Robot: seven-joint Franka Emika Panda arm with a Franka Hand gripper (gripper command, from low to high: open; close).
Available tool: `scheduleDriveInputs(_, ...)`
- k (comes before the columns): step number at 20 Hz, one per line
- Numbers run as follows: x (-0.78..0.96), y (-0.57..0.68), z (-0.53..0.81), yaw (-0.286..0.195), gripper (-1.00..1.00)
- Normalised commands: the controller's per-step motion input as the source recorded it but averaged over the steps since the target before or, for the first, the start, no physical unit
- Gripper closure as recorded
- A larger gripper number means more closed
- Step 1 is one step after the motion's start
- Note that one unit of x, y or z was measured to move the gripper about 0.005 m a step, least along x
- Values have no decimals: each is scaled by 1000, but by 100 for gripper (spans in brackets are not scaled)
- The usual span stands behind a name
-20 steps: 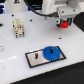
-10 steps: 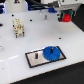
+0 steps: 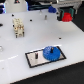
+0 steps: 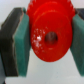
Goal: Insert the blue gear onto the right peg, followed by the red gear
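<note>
The gripper [image 3: 65, 15] hangs high near the far edge of the white bench [image 3: 20, 50], toward the exterior view's right, its pads [image 4: 21, 44] pinching the red gear [image 4: 49, 36] by the smooth hub (the wrist view shows the hub hole facing the camera). The blue gear [image 3: 50, 52] lies flat on the grey black-rimmed plate [image 3: 35, 58], over its end toward the exterior view's right, well apart from the gripper. A thin dark pin [image 3: 36, 55] stands upright on the plate's other half.
</note>
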Motion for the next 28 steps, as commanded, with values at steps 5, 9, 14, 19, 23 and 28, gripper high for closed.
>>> scheduleDriveInputs(5, 770, -187, 410, 0, 100)
scheduleDriveInputs(9, 785, -188, 369, 0, 100)
scheduleDriveInputs(14, 781, -224, 269, 0, 100)
scheduleDriveInputs(19, 770, -239, 181, 0, 100)
scheduleDriveInputs(23, 745, -261, 110, 0, 100)
scheduleDriveInputs(28, 652, -260, 38, 0, 100)
